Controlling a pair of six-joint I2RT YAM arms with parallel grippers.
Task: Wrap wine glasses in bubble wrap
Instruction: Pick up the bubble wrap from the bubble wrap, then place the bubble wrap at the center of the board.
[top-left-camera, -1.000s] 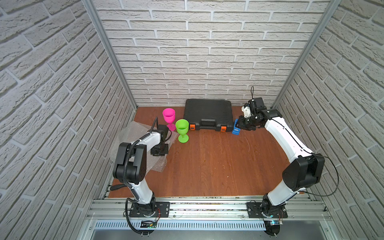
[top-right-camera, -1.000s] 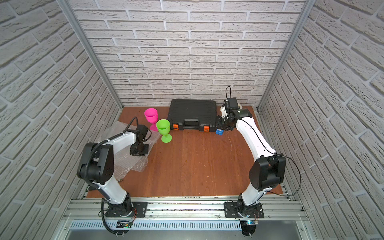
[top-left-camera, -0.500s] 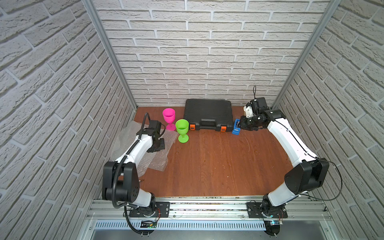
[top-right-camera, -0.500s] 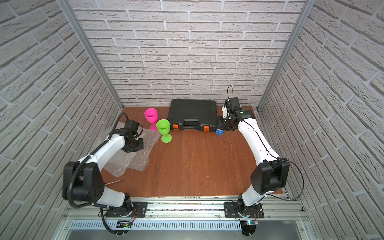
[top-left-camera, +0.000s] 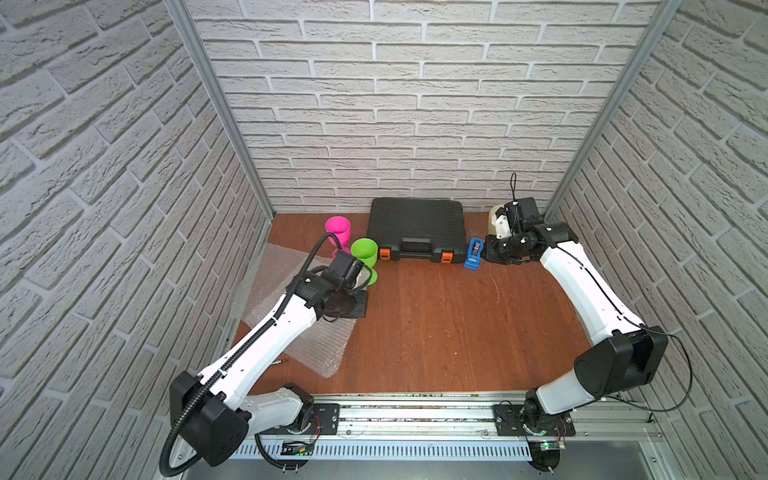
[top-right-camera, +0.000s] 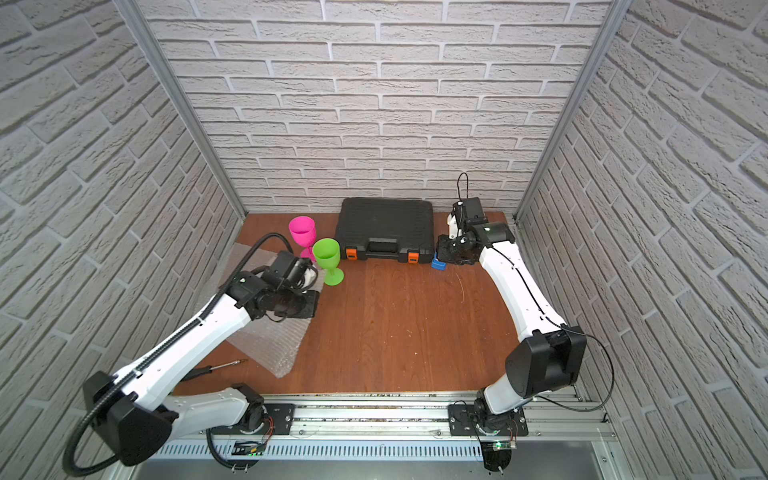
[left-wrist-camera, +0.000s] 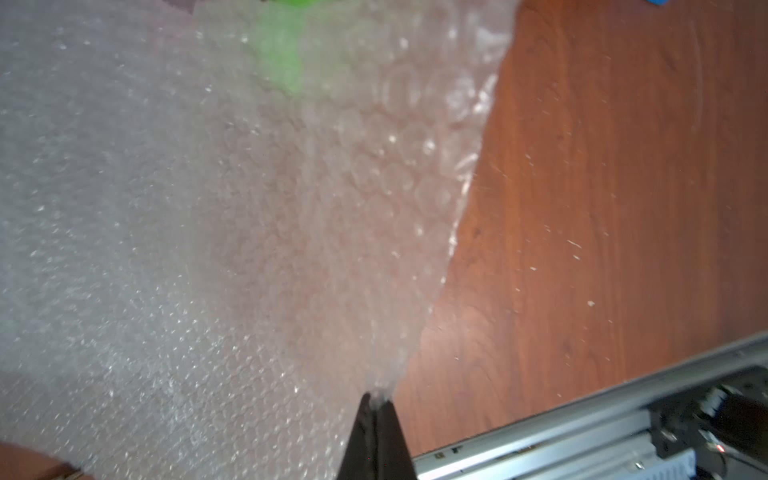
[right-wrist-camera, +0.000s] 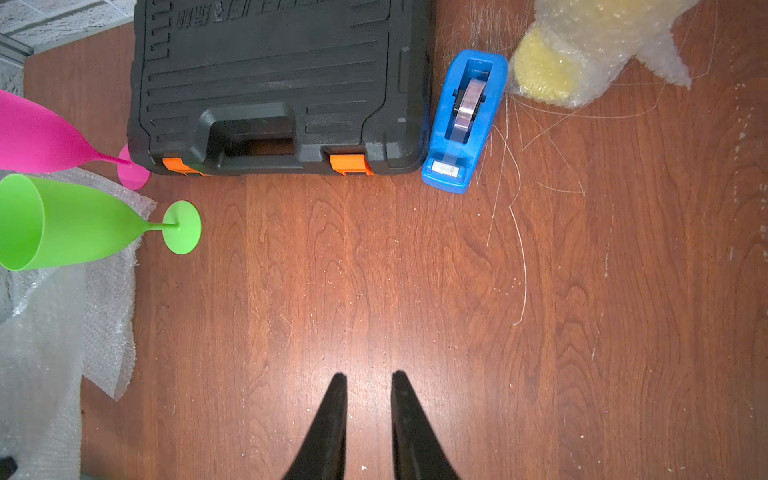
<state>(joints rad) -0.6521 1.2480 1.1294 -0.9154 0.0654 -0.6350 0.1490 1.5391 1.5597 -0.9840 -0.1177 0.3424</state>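
Only the left wrist view shows the grip. The left fingers (left-wrist-camera: 362, 440) are pressed together on a corner of the bubble wrap sheet (left-wrist-camera: 249, 228), which spreads away from their tips over the desk (left-wrist-camera: 582, 208). In both top views the arm's black wrist body hides those tips, and the sheet (top-left-camera: 291, 266) lies on the desk's left side beneath the arm.

The lime green goblet (top-left-camera: 364, 250) stands upright at the sheet's edge, with the hot pink goblet (top-left-camera: 337, 227) just beside it toward the back wall. Seen through the wrap in the left wrist view, the green one is only a blur.

The right wrist view alone shows the right fingers (right-wrist-camera: 328, 424) apart, with bare desk between them. They are well apart from the yellow goblet (right-wrist-camera: 548, 70), which is bundled in bubble wrap just beside the blue tape dispenser (right-wrist-camera: 463, 120) and cut off by the frame edge. In both top views the right wrist covers most of that bundle. The black tool case (top-left-camera: 417, 232) sits against the back wall.
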